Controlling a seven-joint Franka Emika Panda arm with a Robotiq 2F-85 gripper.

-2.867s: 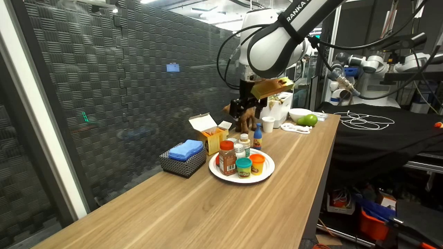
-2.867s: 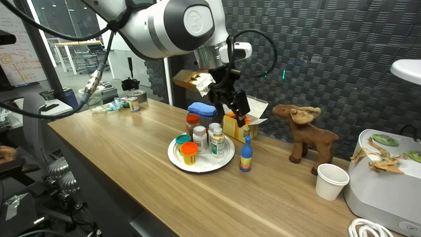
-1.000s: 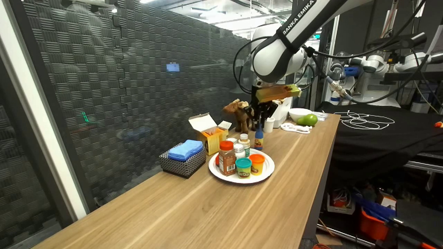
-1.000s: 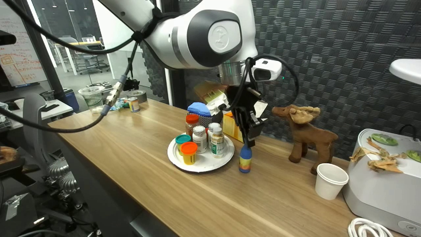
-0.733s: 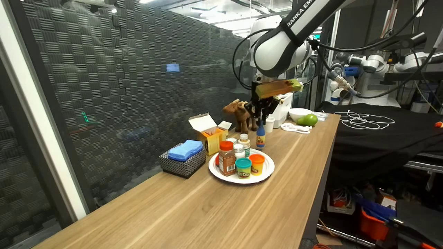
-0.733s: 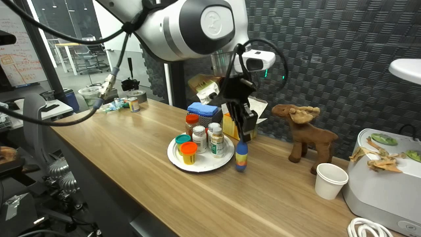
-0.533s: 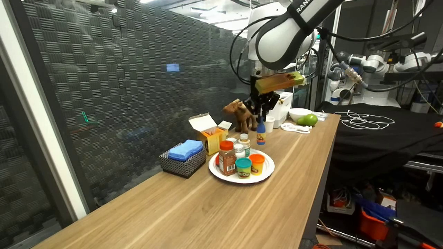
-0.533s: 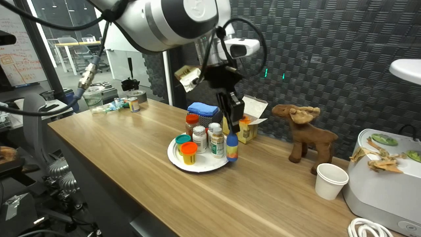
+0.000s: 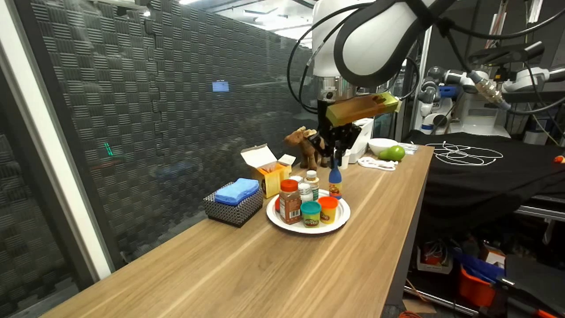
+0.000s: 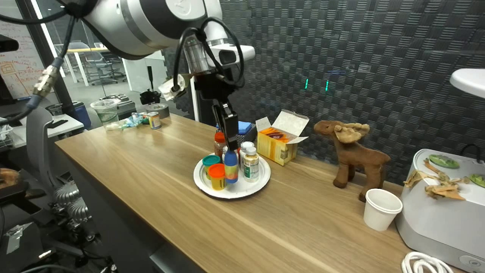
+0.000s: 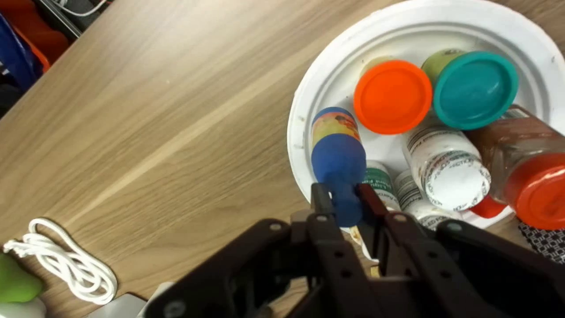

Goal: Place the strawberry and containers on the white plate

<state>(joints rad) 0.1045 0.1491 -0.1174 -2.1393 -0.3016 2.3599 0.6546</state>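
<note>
The strawberry (image 11: 487, 207) shows, I judge, only as a patch of red on the white plate (image 10: 243, 190), mostly hidden by the brown bottle (image 9: 290, 206) and its neighbours. My hand (image 11: 345, 198) grasps the blue bottle (image 11: 339, 159) by its neck; in the wrist view the base is over the plate's left part, just beside the orange-lidded tub (image 11: 393, 97). Whether it touches down I cannot tell.

I hold it high on a slim neck, so I expect it to pivot if the base catches on something. Set too far left, it could end up half on the plate's raised rim and topple onto the bench (image 11: 198, 132). Too far right, and I may shove the orange-lidded tub into the teal-lidded tub (image 9: 310, 215). The green-labelled bottle (image 11: 380, 184) stands close by on the right, so spreading my hand wide could knock it. And if I let go while the base hangs in the air, the bottle drops and may tip.

Writing I can read: "Play-Doh" on the teal-lidded tub in an exterior view, and on the green label what looks like "Plant Food". The brown bottle bears a barcode and text too small to read; print rings the cap of the white bottle (image 11: 452, 174), unreadable. On the blue bottle's label I make out no words.
</note>
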